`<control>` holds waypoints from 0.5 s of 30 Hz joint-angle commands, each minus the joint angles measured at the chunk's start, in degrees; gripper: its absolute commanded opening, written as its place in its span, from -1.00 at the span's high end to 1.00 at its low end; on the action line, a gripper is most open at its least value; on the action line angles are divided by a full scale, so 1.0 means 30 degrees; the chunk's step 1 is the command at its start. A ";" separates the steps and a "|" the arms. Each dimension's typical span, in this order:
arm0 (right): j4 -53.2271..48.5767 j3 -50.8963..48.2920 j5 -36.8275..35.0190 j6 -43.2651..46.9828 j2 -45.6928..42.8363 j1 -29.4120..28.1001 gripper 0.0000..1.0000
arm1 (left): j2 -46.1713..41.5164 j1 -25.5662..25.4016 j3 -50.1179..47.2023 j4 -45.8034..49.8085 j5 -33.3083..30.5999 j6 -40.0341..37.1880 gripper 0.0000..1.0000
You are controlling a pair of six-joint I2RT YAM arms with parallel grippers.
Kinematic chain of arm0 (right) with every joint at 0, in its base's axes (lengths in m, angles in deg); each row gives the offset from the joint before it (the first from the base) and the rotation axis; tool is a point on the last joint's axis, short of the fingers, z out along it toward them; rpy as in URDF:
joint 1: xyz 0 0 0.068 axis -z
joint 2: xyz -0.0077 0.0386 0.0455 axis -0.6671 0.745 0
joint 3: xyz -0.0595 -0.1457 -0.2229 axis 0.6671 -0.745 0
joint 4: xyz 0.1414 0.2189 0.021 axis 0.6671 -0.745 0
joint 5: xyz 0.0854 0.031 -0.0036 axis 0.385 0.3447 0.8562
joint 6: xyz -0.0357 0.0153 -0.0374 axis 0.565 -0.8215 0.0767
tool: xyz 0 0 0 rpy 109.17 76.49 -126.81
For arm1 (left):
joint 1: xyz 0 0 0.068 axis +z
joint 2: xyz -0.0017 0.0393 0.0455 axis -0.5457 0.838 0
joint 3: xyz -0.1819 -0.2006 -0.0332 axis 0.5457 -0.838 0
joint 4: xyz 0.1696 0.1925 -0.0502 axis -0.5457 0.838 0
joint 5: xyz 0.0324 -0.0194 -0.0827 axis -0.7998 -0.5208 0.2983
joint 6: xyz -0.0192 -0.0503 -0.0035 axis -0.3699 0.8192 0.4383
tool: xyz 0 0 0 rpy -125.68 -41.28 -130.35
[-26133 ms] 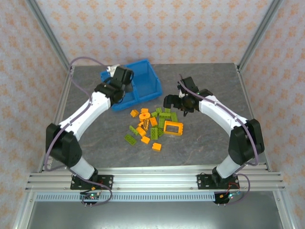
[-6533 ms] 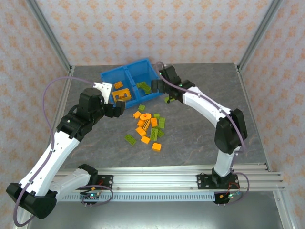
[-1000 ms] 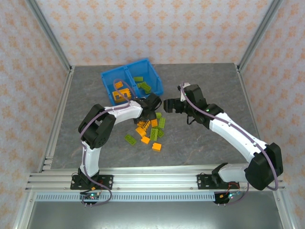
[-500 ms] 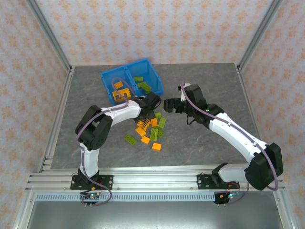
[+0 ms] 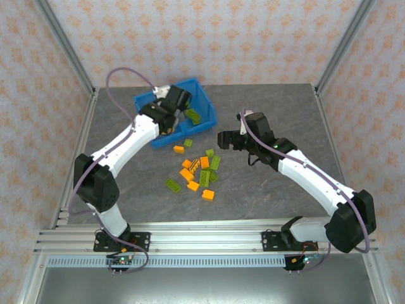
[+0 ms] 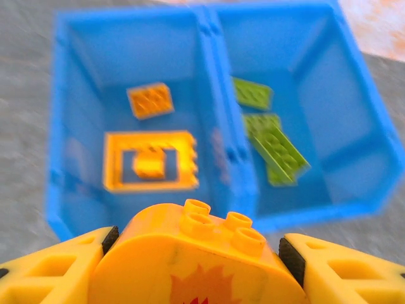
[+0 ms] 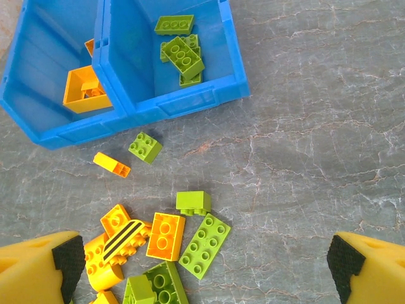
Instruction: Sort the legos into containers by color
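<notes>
Orange arched brick (image 6: 190, 275) clamped in left pincer (image 6: 197, 250) over blue bin (image 6: 218, 114) | right pincer (image 7: 205, 258) wide, above loose legos (image 7: 166, 235)

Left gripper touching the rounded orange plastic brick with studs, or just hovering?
Touching. Left wrist view: the rounded orange brick sits between the pads of the left gripper, both pressed against its sides.

Legible text, labels, brands, numbers: none. Printed marks only: flame-like motif on rounded orange brick (image 6: 190, 266), six o'clock; black diagonal stripes on sloped orange brick (image 7: 120, 239), seven o'clock.
</notes>
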 commanded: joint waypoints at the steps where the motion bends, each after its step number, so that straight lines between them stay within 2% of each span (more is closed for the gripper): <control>1: -0.0439 0.0309 -0.0368 -0.0297 -0.0574 -0.0061 -0.99 | 0.1832 0.1513 0.1897 0.0660 -0.0901 -0.2888 0.01; 8: -0.0704 0.0367 -0.0182 -0.0340 -0.0723 -0.0067 -0.99 | 0.6816 0.3576 0.7060 0.1633 0.0862 -0.3306 0.00; 11: -0.0856 0.0237 -0.0281 -0.0393 -0.1019 -0.0063 -0.99 | 0.8147 0.3926 0.8216 0.1698 0.1072 -0.3150 -0.03; 15: -0.0966 -0.0011 -0.0318 -0.0583 -0.1386 -0.0040 -0.99 | 0.8827 0.4268 0.8222 0.1137 0.1781 -0.2912 -0.13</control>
